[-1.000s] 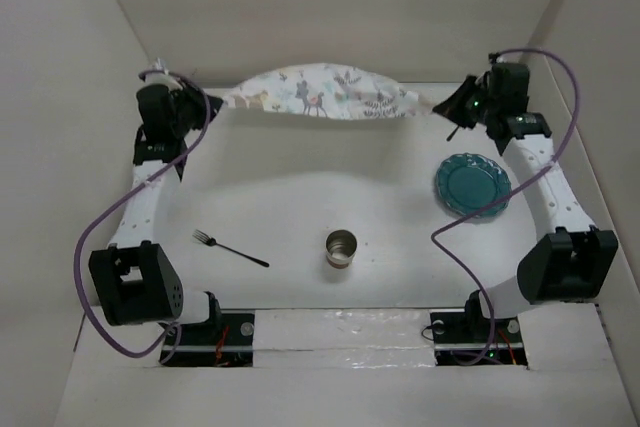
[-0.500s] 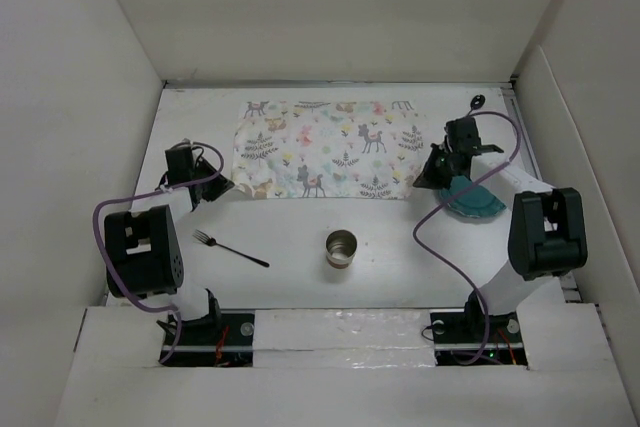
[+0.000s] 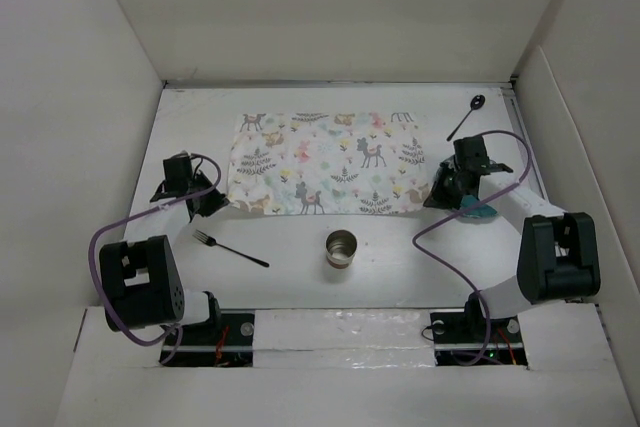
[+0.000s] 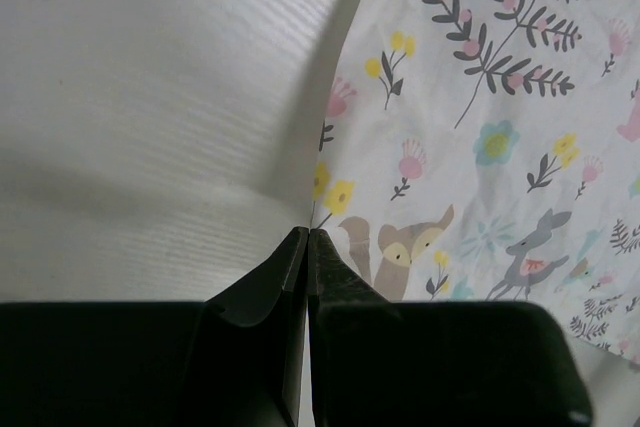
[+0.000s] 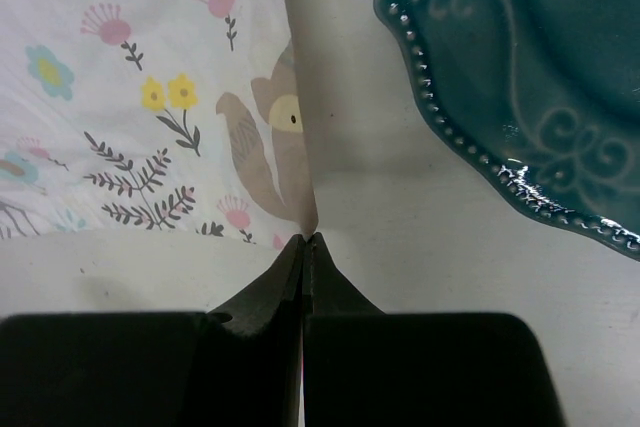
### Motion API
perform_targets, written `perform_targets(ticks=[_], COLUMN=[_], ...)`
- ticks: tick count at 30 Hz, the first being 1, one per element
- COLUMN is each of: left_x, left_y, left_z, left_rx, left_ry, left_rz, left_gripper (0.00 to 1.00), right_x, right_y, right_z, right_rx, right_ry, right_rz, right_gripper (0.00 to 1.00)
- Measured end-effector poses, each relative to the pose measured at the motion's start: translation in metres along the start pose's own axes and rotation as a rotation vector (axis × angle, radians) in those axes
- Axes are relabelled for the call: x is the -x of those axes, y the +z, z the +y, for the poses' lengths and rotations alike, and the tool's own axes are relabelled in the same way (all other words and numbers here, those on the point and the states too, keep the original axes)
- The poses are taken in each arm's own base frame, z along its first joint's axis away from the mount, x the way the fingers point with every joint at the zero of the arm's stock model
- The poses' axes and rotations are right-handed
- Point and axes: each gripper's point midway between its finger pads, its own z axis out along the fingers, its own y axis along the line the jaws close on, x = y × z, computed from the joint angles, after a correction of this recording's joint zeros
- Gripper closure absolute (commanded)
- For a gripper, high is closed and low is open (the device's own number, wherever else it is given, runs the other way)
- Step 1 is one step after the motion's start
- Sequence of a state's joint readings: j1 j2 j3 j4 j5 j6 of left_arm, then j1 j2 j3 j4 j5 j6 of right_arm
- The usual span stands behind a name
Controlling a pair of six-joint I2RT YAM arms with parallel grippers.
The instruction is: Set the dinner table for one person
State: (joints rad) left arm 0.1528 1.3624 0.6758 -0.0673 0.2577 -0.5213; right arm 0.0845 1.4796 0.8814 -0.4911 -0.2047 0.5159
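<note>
Nearest on our white table, which runs from the arm bases to the far wall, sit a metal cup and a fork. Beyond, our left hand and right hand each clamp tight on a near corner of the placemat, its long axis left-right. A teal plate lies beside the right hand, and a spoon lies farthest.
</note>
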Motion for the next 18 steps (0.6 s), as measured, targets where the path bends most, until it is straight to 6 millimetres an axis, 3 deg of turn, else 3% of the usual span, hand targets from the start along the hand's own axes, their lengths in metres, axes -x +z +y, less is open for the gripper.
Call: perform_targets(ticks=[6, 11, 13, 14, 18], left_x=[-0.022, -0.024, -0.024, -0.024, -0.02], left_y=[-0.01, -0.014, -0.015, -0.015, -0.019], left_z=[0.013, 0.016, 0.018, 0.019, 0.018], left_rx=[0.037, 0.052, 0.064, 0.07, 0.085], left_ry=[-0.007, -0.007, -0.006, -0.006, -0.001], left_rz=[0.046, 0.051, 0.048, 0.048, 0.047], left_gripper=[1.0, 1.0, 0.88, 0.79, 0.56], right_x=[-0.004, -0.014, -0.018, -0.02, -0.021], right_y=[-0.002, -0.002, -0.002, -0.003, -0.012], right_z=[-0.005, -0.012, -0.013, -0.013, -0.01], right_rx=[-0.013, -0.027, -0.028, -0.029, -0.019], right_ry=[0.006, 0.006, 0.007, 0.005, 0.001], right_rz=[0.001, 0.031, 0.043, 0.049, 0.051], right_gripper=[0.99, 0.94, 0.88, 0.76, 0.46])
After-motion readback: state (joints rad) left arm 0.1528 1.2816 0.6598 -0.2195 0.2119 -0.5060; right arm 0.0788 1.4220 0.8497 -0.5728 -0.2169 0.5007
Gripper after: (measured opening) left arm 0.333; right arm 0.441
